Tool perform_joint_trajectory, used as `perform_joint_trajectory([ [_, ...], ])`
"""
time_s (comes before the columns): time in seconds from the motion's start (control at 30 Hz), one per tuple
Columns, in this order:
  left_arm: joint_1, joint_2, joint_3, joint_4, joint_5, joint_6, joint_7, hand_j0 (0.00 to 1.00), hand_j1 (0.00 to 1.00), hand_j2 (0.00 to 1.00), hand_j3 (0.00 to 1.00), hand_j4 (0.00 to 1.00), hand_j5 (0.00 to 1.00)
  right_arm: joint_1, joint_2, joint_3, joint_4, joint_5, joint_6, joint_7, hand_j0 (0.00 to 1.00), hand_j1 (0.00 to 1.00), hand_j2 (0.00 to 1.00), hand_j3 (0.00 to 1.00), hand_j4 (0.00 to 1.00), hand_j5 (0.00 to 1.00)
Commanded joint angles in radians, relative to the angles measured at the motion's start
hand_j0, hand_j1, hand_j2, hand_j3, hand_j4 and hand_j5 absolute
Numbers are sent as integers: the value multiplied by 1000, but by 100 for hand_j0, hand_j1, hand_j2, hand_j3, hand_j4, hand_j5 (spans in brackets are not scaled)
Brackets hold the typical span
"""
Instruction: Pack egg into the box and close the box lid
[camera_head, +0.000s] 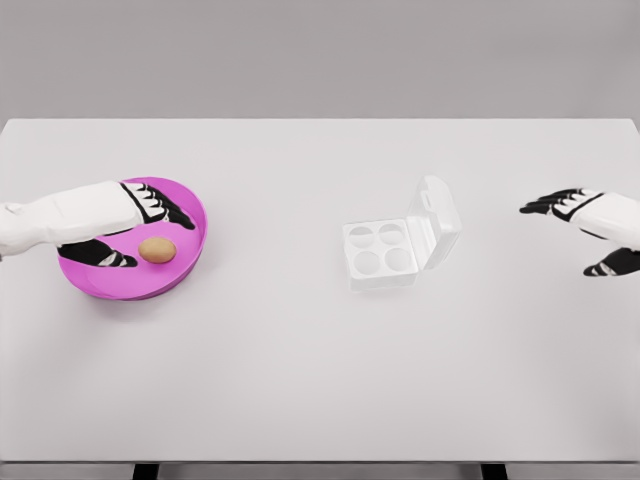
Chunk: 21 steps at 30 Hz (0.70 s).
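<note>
Left hand (135, 228), seen from the head view, is spread wide over a glossy magenta bowl (195, 215), thumb and fingers (165, 208) bracketing a smooth brown egg (157, 250) that is not yet gripped. A gentle, even closing around the egg's rounded middle is judged best, since its shell looks slick. Well apart, on the white matte surface (300, 380), a clear plastic egg box (380, 255) with four round cups lies with its lid (438, 215) raised. Right hand (590, 232) hovers empty, fingers relaxed.

Magenta bowl (190, 225), brown egg (157, 250), clear white box (385, 250)
</note>
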Motion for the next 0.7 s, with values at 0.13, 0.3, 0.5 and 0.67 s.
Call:
perform_joint_trajectory([
  [0.13, -3, -15, -15, 35, -20, 17, 0, 84, 84, 84, 84, 84, 84, -9, 4, 46, 0, 36, 3, 0, 100, 100, 100, 100, 100, 100],
  [0.3, 0, -22, -32, 43, -20, 69, 0, 84, 84, 84, 84, 84, 84, -55, 13, 85, 37, 53, 3, 0, 100, 100, 100, 100, 100, 100],
  [0.5, -2, -68, -37, 73, -62, 108, 0, 84, 84, 84, 84, 84, 84, -137, 41, 148, 63, 54, 3, 0, 100, 100, 100, 100, 100, 100],
  [0.67, 0, -73, -38, 84, -69, 120, 0, 84, 84, 84, 84, 84, 84, -135, 38, 149, 55, 54, 3, 0, 100, 100, 100, 100, 100, 100],
])
